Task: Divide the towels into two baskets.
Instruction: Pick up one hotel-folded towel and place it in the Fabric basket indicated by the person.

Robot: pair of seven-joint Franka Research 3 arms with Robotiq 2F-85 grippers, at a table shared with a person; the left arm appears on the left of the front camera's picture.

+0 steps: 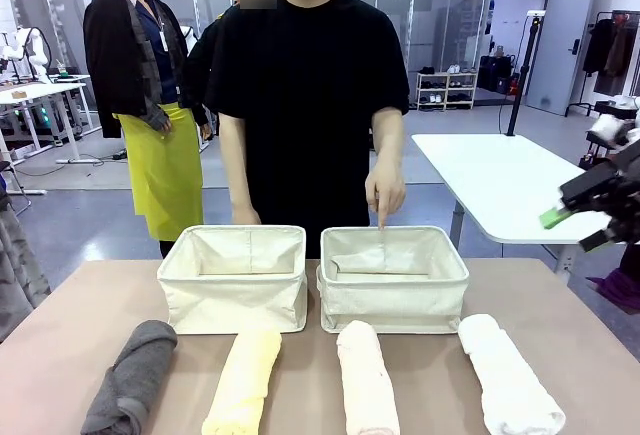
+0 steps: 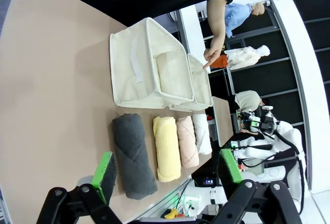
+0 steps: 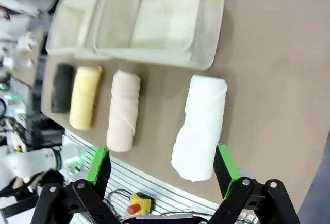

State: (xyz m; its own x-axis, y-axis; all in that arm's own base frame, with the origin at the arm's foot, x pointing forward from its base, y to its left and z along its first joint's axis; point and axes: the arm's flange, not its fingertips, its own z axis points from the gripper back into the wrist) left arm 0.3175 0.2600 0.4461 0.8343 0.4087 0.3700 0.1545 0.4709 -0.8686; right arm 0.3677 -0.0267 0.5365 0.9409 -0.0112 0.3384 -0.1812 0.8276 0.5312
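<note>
Four towel rolls lie in a row near the table's front edge: dark grey [image 1: 128, 380], pale yellow [image 1: 244, 380], pale peach [image 1: 366, 380] and white [image 1: 508, 375]. Behind them stand two cream baskets side by side, the left [image 1: 235, 305] and the right [image 1: 395, 305], both without towels. A person's hand [image 1: 385, 190] points a finger down into the right basket. My right gripper [image 1: 578, 227] hangs open off the table's right side; its wrist view has the white towel [image 3: 201, 126] below it. My left gripper [image 2: 167, 175] is open outside the front view.
The person in black stands right behind the baskets at the far edge. A white table [image 1: 500, 180] stands beyond at the right. A yellow box with a red button [image 3: 135, 206] sits below the table's front edge.
</note>
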